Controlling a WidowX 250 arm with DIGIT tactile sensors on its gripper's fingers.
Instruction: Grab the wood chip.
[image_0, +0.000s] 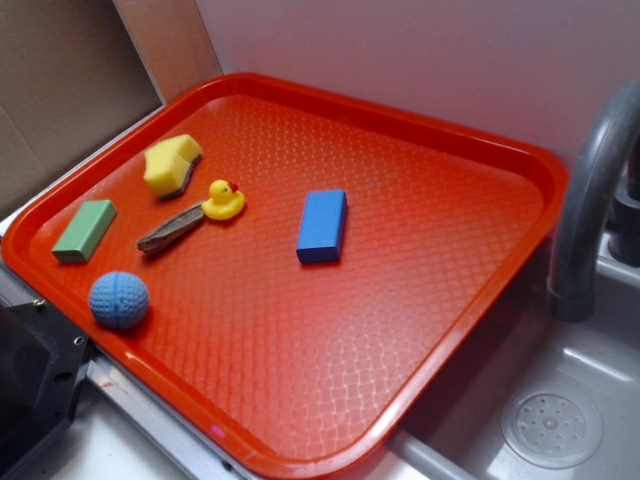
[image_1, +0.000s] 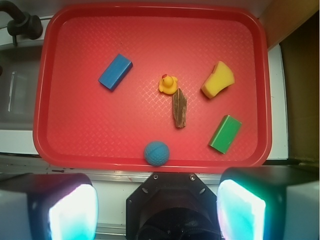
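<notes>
Tray (image_0: 480, 330) fills the frame, and the gripper (image_1: 156, 205) hangs high off its bottom edge in the wrist view, jaws wide, holding nothing. Chip (image_1: 179, 108) lies centre-right, its top tip just below the duck (image_1: 168, 84). Best play: descend mid-chip, jaws across its narrow width, clear of the duck.

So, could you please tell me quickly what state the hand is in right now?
Hand: open, holding nothing; the wood chip lies untouched on the tray.
</notes>
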